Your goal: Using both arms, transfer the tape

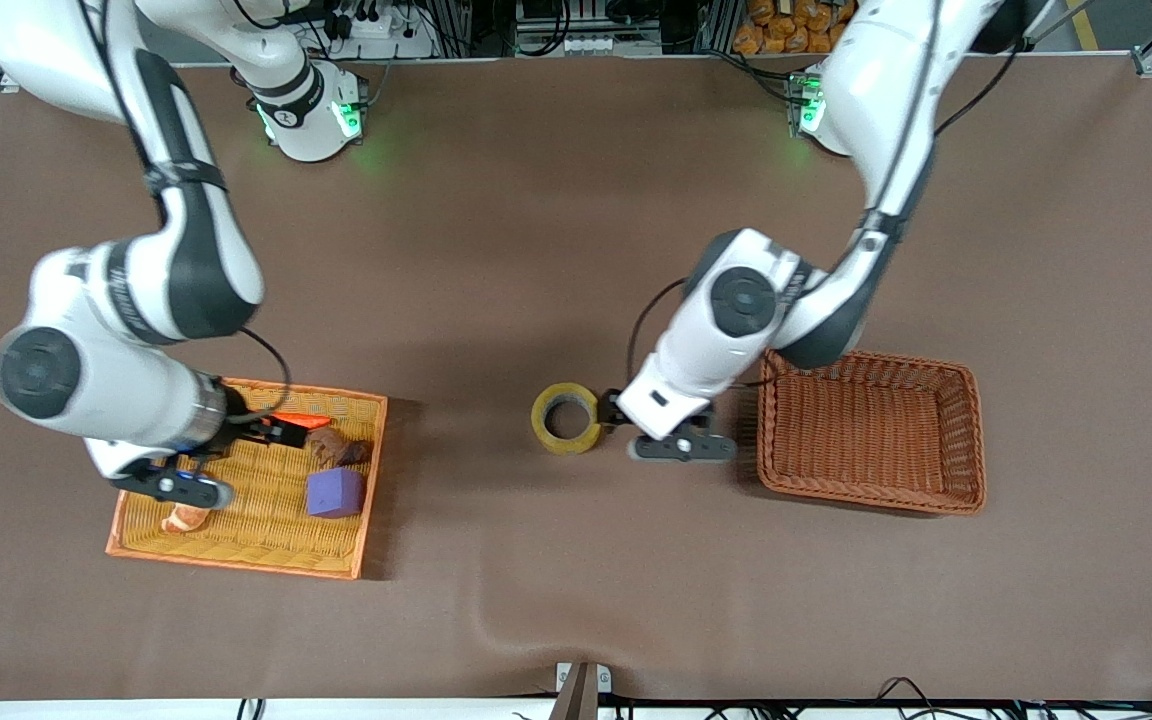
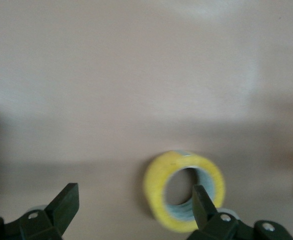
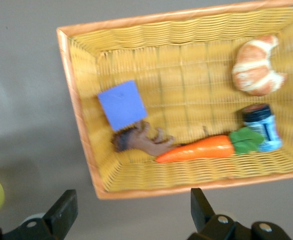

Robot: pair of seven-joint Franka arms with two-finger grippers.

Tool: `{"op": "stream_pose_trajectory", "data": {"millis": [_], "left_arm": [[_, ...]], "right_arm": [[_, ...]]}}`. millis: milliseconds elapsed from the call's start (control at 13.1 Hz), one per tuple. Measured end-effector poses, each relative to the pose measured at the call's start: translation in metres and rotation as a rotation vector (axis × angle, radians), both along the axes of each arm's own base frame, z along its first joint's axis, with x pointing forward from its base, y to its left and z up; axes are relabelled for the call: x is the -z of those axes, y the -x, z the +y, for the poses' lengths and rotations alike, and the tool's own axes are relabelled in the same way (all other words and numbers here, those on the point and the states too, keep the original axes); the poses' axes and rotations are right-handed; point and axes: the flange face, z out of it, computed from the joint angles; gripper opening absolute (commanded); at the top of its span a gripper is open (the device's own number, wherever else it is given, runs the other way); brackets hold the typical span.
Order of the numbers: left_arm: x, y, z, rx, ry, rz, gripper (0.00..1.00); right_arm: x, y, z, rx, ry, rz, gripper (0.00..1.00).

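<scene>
The tape [image 1: 566,417], a yellowish ring with a grey core, lies on the brown table near its middle. My left gripper [image 1: 612,408] is open and raised, right beside the tape on the side toward the left arm's end. In the left wrist view the tape [image 2: 159,192] sits off to one side of the open gripper [image 2: 134,210], and one finger [image 2: 202,205] shows in front of the ring's hole. My right gripper [image 1: 278,431] is open and empty over the yellow tray [image 1: 372,470]. In the right wrist view, that gripper's fingers show below the tray's rim [image 3: 76,100].
The yellow tray holds a purple cube [image 1: 335,493], a brown lump [image 1: 338,447], a carrot [image 3: 196,150], a croissant [image 3: 256,67] and a small blue jar [image 3: 260,127]. An empty brown wicker basket [image 1: 976,440] stands close beside the left arm's wrist, toward the left arm's end.
</scene>
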Motion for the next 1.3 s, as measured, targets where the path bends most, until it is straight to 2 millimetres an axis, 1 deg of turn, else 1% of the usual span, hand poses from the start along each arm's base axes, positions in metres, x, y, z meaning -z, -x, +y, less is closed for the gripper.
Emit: {"op": "stream_pose_trajectory", "data": {"millis": [76, 153, 306, 459, 535, 611, 688, 764, 841, 994, 1146, 1299], "left_arm": [[0.014, 0.01, -0.017, -0.012, -0.005, -0.001, 1.0], [0.029, 0.017, -0.028, -0.012, -0.016, -0.001, 1.0], [0.061, 0.026, -0.042, -0.004, -0.024, 0.0, 1.0], [0.088, 0.03, -0.047, -0.004, -0.03, 0.001, 1.0], [0.097, 0.033, -0.05, 0.002, -0.038, 0.0, 0.78], [0.1, 0.036, -0.054, 0.008, -0.044, -0.002, 0.53], [0.1, 0.038, -0.057, 0.012, -0.046, -0.004, 0.17], [0.101, 0.04, -0.059, 0.016, -0.048, -0.005, 0.0], [0.102, 0.041, -0.06, 0.018, -0.051, -0.005, 0.0], [0.106, 0.04, -0.057, 0.026, -0.068, -0.011, 0.0], [0.107, 0.036, -0.053, 0.02, -0.073, -0.014, 0.0], [0.098, 0.021, -0.04, -0.007, -0.067, -0.029, 0.0]], "right_arm": [[-0.009, 0.008, -0.013, -0.037, -0.007, 0.0, 1.0], [-0.018, 0.017, -0.028, -0.074, -0.013, 0.0, 1.0], [-0.037, 0.037, -0.068, -0.136, -0.028, -0.008, 1.0], [-0.066, 0.06, -0.104, -0.171, -0.04, -0.019, 1.0], [-0.086, 0.073, -0.117, -0.176, -0.042, -0.02, 1.0], [-0.107, 0.085, -0.126, -0.177, -0.035, -0.025, 1.0], [-0.126, 0.096, -0.13, -0.182, -0.013, -0.03, 1.0], [-0.142, 0.107, -0.129, -0.188, 0.005, -0.033, 1.0], [-0.154, 0.116, -0.126, -0.186, 0.015, -0.037, 1.0], [-0.167, 0.126, -0.123, -0.18, 0.023, -0.05, 1.0], [-0.171, 0.127, -0.123, -0.18, 0.028, -0.057, 1.0], [-0.174, 0.125, -0.123, -0.181, 0.032, -0.081, 1.0]]}}
